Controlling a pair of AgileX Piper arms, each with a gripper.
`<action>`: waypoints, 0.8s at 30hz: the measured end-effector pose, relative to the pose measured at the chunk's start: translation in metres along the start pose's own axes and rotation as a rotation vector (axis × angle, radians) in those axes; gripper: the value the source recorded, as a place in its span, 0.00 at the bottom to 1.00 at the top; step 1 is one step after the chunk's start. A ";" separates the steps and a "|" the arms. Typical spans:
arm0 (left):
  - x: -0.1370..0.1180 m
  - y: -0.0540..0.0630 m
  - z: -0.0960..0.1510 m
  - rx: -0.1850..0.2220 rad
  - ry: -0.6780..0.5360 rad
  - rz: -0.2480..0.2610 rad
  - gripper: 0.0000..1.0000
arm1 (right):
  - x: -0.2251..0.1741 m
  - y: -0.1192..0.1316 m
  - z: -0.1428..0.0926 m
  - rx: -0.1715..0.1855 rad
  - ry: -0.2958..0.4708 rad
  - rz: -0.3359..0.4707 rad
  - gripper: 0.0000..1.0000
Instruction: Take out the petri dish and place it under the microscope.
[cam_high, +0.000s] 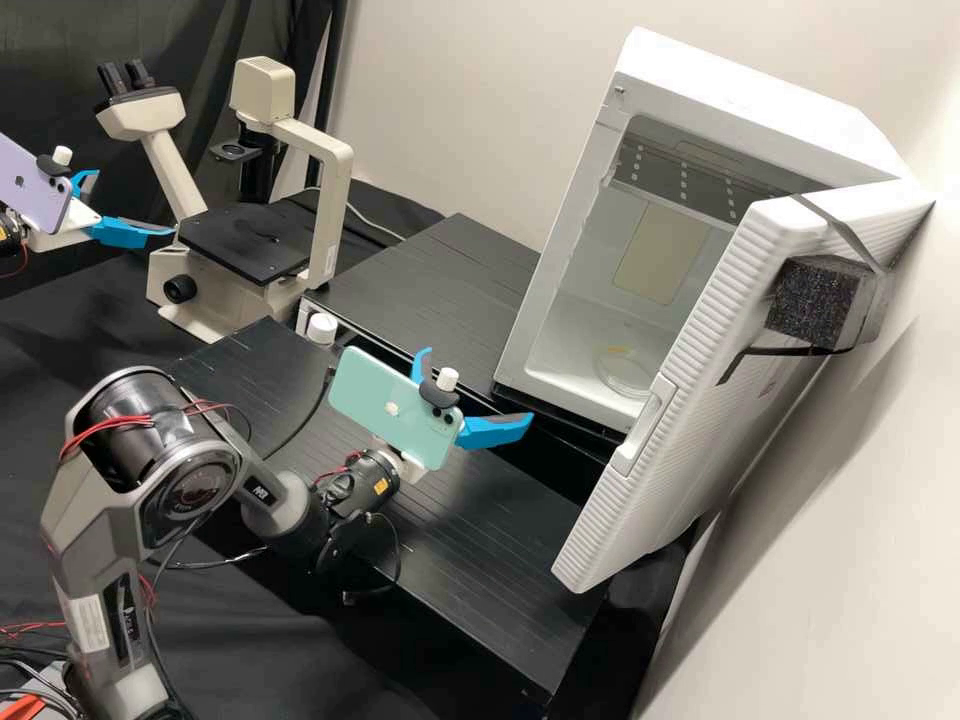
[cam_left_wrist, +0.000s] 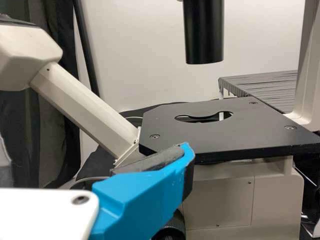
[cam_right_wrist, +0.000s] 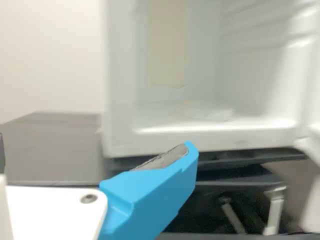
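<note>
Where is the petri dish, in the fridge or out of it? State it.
In. The petri dish lies on the floor inside the fridge, seen through the opening beside the swung-open door.

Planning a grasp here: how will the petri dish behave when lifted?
The petri dish looks clear and shallow, so probably light, perhaps brittle. It lies flat, so tipping seems unlikely, though it may slide on the smooth fridge floor.

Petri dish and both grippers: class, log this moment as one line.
petri dish: inside open white cabinet | left gripper: fingers open, near microscope | right gripper: fingers open, outside cabinet | placement: not yet done
</note>
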 end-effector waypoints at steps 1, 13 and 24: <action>0.000 0.000 0.000 0.000 0.000 0.000 1.00 | 0.000 0.002 0.001 -0.001 -0.002 0.007 1.00; 0.000 0.000 0.000 0.000 0.000 0.000 1.00 | 0.050 0.043 0.022 -0.045 -0.012 0.132 1.00; 0.000 0.000 0.000 0.000 0.000 0.000 1.00 | 0.101 0.045 0.053 -0.069 -0.093 0.087 1.00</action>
